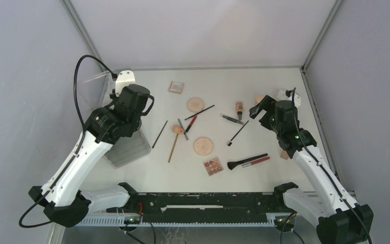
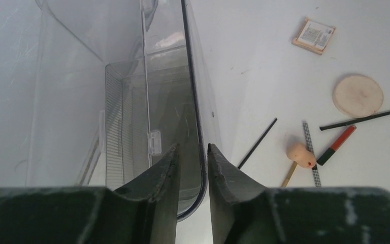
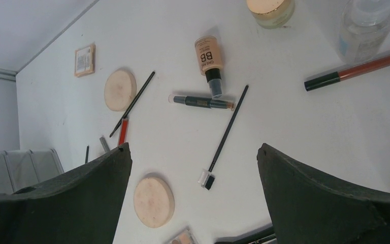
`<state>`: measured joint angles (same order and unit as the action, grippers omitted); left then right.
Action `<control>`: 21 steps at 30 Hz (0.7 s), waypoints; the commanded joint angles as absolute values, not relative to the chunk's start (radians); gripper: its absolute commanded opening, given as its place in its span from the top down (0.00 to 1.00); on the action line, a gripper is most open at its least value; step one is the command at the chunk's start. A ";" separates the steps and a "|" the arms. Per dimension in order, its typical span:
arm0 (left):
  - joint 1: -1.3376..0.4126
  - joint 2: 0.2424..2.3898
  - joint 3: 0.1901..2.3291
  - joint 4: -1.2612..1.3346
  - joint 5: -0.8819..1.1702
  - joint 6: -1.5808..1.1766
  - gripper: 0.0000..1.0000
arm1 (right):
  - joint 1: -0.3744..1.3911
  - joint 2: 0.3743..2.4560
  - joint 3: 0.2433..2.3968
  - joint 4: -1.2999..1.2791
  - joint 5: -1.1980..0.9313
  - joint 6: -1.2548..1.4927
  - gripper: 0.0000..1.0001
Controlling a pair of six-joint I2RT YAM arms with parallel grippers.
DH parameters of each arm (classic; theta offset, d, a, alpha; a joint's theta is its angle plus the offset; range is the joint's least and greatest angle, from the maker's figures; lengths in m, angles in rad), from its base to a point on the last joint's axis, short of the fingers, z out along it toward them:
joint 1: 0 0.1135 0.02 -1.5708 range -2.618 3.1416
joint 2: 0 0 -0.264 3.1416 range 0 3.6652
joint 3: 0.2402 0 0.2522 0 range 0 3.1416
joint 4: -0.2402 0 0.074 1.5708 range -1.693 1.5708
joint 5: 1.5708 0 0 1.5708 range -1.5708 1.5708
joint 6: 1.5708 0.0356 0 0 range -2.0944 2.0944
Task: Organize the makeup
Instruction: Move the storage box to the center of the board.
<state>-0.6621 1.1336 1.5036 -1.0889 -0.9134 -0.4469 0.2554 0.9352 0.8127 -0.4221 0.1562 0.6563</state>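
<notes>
The makeup lies scattered on the white table: two peach discs (image 1: 195, 104) (image 1: 203, 146), a square palette (image 1: 176, 87), a tan bottle (image 1: 239, 109), a beige sponge (image 1: 177, 130), a red pencil (image 1: 191, 123) and a large black brush (image 1: 247, 161). My left gripper (image 2: 193, 147) hangs over the right wall of the clear organizer (image 2: 152, 101). Its jaws stand a narrow gap apart with the wall's rim between them. My right gripper (image 3: 193, 146) hovers wide open and empty above a spoolie brush (image 3: 227, 134) and a disc (image 3: 153, 201).
A jar (image 3: 270, 10), a clear bottle (image 3: 368, 23) and a red gloss tube (image 3: 355, 70) lie at the far right. A small palette (image 1: 213, 166) sits near the front. Grey walls close in the left, right and back of the table.
</notes>
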 commanded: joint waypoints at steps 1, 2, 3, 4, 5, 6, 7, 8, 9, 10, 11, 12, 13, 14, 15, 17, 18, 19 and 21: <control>-0.640 1.137 1.471 -1.105 -0.951 -0.495 0.74 | 0.252 0.932 0.838 -0.390 0.158 0.645 0.01; -0.637 1.133 1.459 -1.098 -0.947 -0.497 0.77 | 0.252 0.930 0.838 -0.393 0.160 0.643 0.01; -0.633 1.129 1.447 -1.090 -0.942 -0.497 0.81 | 0.252 0.928 0.838 -0.395 0.162 0.644 0.01; -0.627 1.127 1.440 -1.082 -0.935 -0.494 0.84 | 0.252 0.928 0.838 -0.397 0.166 0.642 0.01; -0.619 1.124 1.434 -1.074 -0.930 -0.489 0.89 | 0.252 0.927 0.838 -0.399 0.167 0.641 0.01; -0.609 1.122 1.434 -1.062 -0.925 -0.481 0.94 | 0.252 0.927 0.838 -0.402 0.169 0.639 0.01; -0.599 1.121 1.433 -1.047 -0.919 -0.468 0.98 | 0.252 0.927 0.838 -0.402 0.170 0.639 0.01; -0.585 1.121 1.432 -1.025 -0.913 -0.454 1.00 | 0.252 0.928 0.838 -0.403 0.170 0.640 0.01; -0.569 1.122 1.426 -0.992 -0.902 -0.428 1.00 | 0.252 0.931 0.838 -0.402 0.169 0.642 0.01; -0.553 1.123 1.421 -0.959 -0.884 -0.396 1.00 | 0.252 0.934 0.838 -0.398 0.167 0.643 0.01; -0.534 1.128 1.422 -0.928 -0.860 -0.376 1.00 | 0.252 0.937 0.838 -0.394 0.160 0.640 0.01; -0.517 1.132 1.425 -0.895 -0.832 -0.357 1.00 | 0.252 0.940 0.838 -0.392 0.156 0.640 0.01; -0.498 1.140 1.424 -0.856 -0.812 -0.339 1.00 | 0.252 0.941 0.838 -0.389 0.153 0.640 0.01; -0.492 1.149 1.425 -0.826 -0.796 -0.322 1.00 | 0.252 0.943 0.838 -0.387 0.150 0.640 0.01; -0.456 1.164 1.429 -0.798 -0.783 -0.313 1.00 | 0.252 0.944 0.838 -0.386 0.148 0.640 0.01; -0.426 1.201 1.452 -0.759 -0.753 -0.294 1.00 | 0.252 0.939 0.838 -0.389 0.150 0.637 0.01; -0.418 1.224 1.472 -0.753 -0.746 -0.290 1.00 | 0.250 0.937 0.839 -0.393 0.154 0.635 0.01; -0.413 1.248 1.494 -0.745 -0.736 -0.284 1.00 | 0.250 0.934 0.838 -0.397 0.157 0.633 0.01; -0.407 1.297 1.535 -0.721 -0.709 -0.274 1.00 | 0.249 0.931 0.838 -0.405 0.163 0.631 0.01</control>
